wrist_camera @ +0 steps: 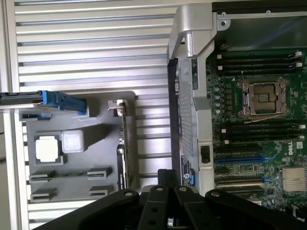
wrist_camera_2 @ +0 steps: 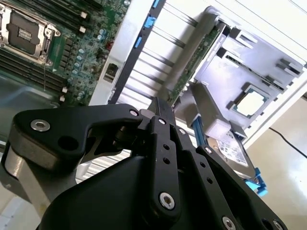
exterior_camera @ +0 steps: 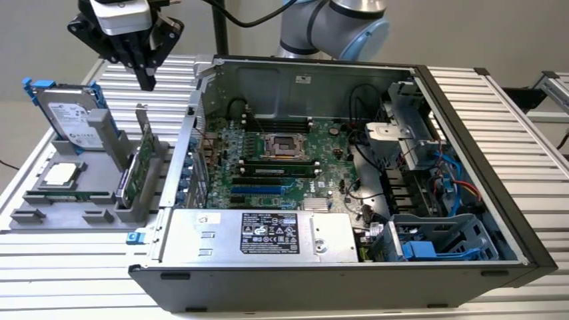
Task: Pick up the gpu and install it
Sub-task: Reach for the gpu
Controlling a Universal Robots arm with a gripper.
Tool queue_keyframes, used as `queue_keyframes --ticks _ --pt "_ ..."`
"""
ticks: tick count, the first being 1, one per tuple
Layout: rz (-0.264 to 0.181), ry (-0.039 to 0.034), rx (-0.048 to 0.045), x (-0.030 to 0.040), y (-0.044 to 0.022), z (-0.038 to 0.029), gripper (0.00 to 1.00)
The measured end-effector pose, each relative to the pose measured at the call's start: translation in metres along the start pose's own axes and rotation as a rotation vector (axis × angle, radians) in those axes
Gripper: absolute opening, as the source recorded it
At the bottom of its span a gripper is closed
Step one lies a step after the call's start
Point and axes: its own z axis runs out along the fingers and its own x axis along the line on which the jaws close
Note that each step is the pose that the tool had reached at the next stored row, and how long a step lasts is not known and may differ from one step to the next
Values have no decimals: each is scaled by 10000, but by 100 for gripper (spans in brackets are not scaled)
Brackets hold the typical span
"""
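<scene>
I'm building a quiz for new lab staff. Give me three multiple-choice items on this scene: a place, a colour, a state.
1. Where is the gpu?
A) on edge in the grey holder
B) in a motherboard slot
C) in the jaws

2. What colour is the hard drive's frame?
A) red
B) blue
C) yellow

3. How is the gripper?
A) shut on the gpu
B) shut, holding nothing
C) wide open

Answers: 1 A, the card stands in the holder beside the case; 2 B, blue edges the drive; 3 B, the jaws meet above the holder with nothing between them.
</scene>
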Motion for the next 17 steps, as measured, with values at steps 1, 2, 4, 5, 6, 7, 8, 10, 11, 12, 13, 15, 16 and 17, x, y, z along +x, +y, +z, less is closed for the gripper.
queue_keyframes --ticks 1,2,4,5,6,7,8,10,11,12,13,15,16,17 --pt "0 0 0 7 -1 0 0" --pt "0 -1 -1 14 -1 0 0" --pt "0 0 -1 27 -2 0 0" --pt "0 -1 -1 34 -2 0 0" --pt "-1 0 -1 40 -3 -1 0" --pt "0 -1 -1 47 -3 -1 0" --pt "0 0 0 54 -4 -1 0" --pt "-1 0 0 69 -5 -2 0" --pt "0 0 0 78 -6 -2 0" --pt "0 -1 0 86 -6 -2 0" --pt "0 -1 -1 95 -7 -2 0" --pt "0 -1 -1 115 -8 -2 0" --pt "0 0 0 125 -9 -3 0" --pt "0 -1 -1 137 -10 -3 0"
